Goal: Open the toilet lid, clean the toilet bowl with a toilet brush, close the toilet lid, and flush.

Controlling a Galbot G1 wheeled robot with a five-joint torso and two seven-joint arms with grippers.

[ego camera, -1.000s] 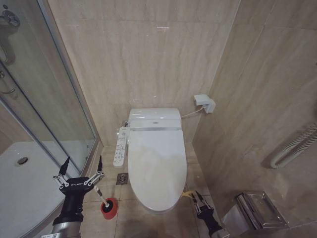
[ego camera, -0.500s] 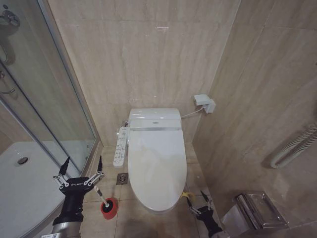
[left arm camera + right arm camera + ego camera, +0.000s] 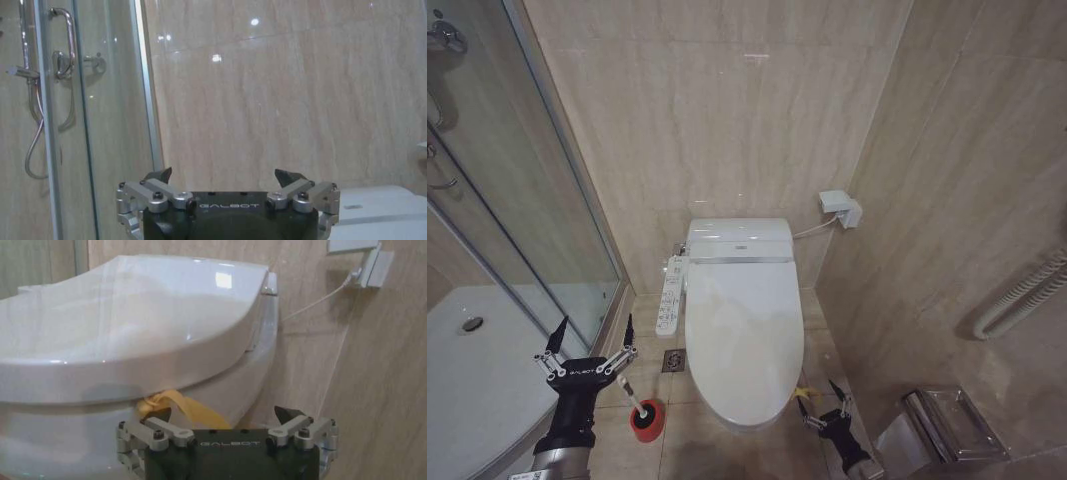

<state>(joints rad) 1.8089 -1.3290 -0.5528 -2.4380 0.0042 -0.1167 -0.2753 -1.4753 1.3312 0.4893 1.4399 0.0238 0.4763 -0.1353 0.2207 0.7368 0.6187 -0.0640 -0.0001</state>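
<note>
Pale bluish-white plastic, the toilet lid (image 3: 744, 330) lies shut at the head view's centre, long axis running up the frame; the right gripper (image 3: 824, 403), jaws spread and empty, sits just below-right of its front rim, while the left gripper (image 3: 589, 348) hangs open at lower left above the toilet brush (image 3: 633, 399)

In the right wrist view a yellow strap (image 3: 179, 409) hangs under the lid's front edge, just above the jaws

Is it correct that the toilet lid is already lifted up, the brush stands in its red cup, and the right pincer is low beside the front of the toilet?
Not quite. The toilet lid is down, shut over the bowl, as the head view shows. The rest holds: the toilet brush stands in its red cup, and the right pincer is low beside the toilet's front.
</note>
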